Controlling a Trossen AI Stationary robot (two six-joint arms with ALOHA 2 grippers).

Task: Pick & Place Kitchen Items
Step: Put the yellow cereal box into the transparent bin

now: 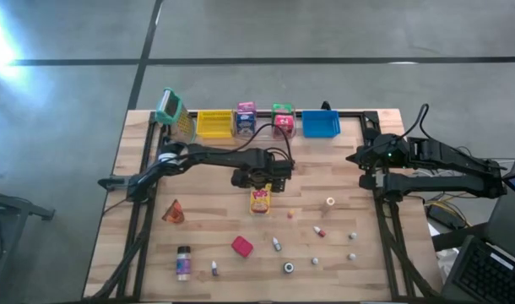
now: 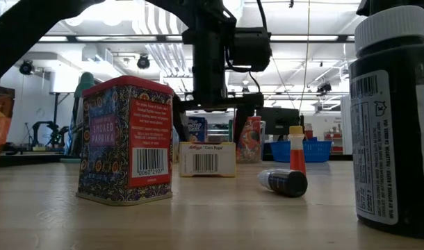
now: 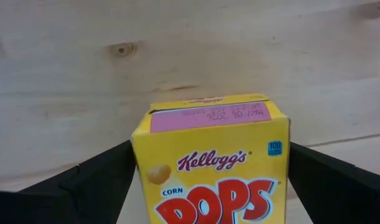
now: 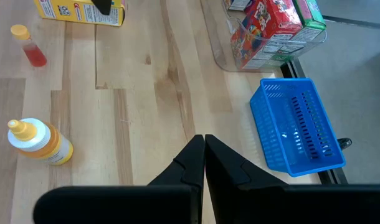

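- The left hand [image 1: 259, 183] hangs over the middle of the wooden surface [image 1: 215, 228], its two dark fingers [image 3: 93, 180] spread wide apart, one on each side of a small yellow Corn Pops cereal box [image 3: 218, 165].
- The cereal box [image 1: 260, 200] lies flat on the surface near its centre. In the left wrist view the fingers flank it but a sliver of wood shows on each side, so they do not appear to press on it yet.
- Judgement: the step in hand is the grasp on this box. To do it well, the hand should keep the box centred between the fingers, settle low enough to catch its side faces, and squeeze gently, since a light cardboard box could skid or tip if one finger lands first.
- Along the far edge stand a yellow bin [image 1: 214, 123], a clear bin [image 4: 240, 59] holding small boxes, and a blue bin [image 1: 321, 124]. Which one this box belongs in cannot be told.
- The right hand [image 4: 204, 146] waits near the right edge of the surface, towards the far right corner, its fingers pressed together on nothing.
- Other kitchen items are scattered towards the near edge: an orange wedge [image 1: 174, 212], a red block [image 1: 242, 247], a purple-labelled jar [image 1: 183, 262], and several tiny bottles [image 1: 277, 244].
- The lift should rise straight up, clear of these neighbours, before any travel towards the bins.
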